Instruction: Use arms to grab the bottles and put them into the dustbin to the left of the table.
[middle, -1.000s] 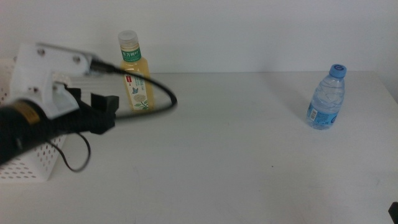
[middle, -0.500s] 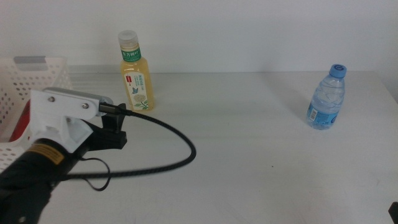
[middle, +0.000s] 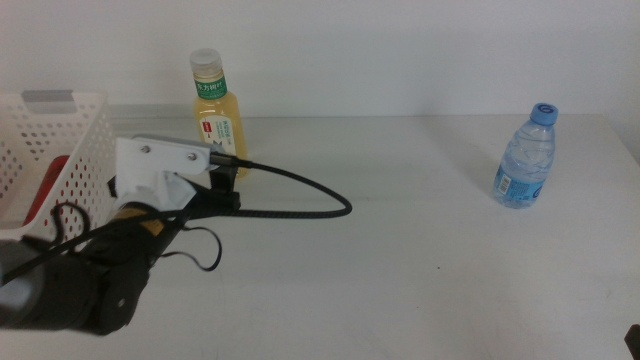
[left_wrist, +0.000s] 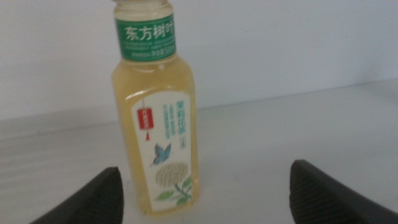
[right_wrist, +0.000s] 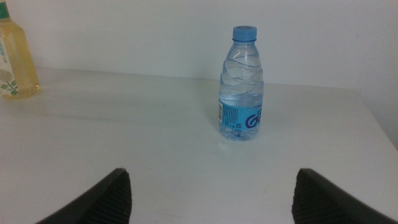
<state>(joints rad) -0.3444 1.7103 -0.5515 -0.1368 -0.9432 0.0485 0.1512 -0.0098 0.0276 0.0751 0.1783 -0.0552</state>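
Since a second ago the left gripper (middle: 222, 178) has swung away from the dustbin (middle: 88, 130) and is now pointing at the yellow juice bottle (middle: 219, 128), with its black cable (middle: 300, 195) looping over the table (middle: 400, 230) beside it.

In the middle view, the dustbin is sitting at the table's left end, just left of the yellow juice bottle, and something red (middle: 45, 190) is lying inside it, seen through the open top. The yellow juice bottle is standing upright near the table's back edge, cap on. The water bottle (middle: 526, 156) is standing upright well apart from it, toward the right end. A plain white wall is rising behind the table.

In the left wrist view, the left gripper (left_wrist: 205, 193) is holding its jaws spread wide and empty, and the yellow juice bottle (left_wrist: 155, 118) is standing just beyond them, nearer one jaw.

In the right wrist view, the right gripper (right_wrist: 211, 196) is waiting with jaws spread apart, gripping nothing. The water bottle (right_wrist: 241, 84) is standing ahead of it, the yellow juice bottle (right_wrist: 15, 59) far off to the left.
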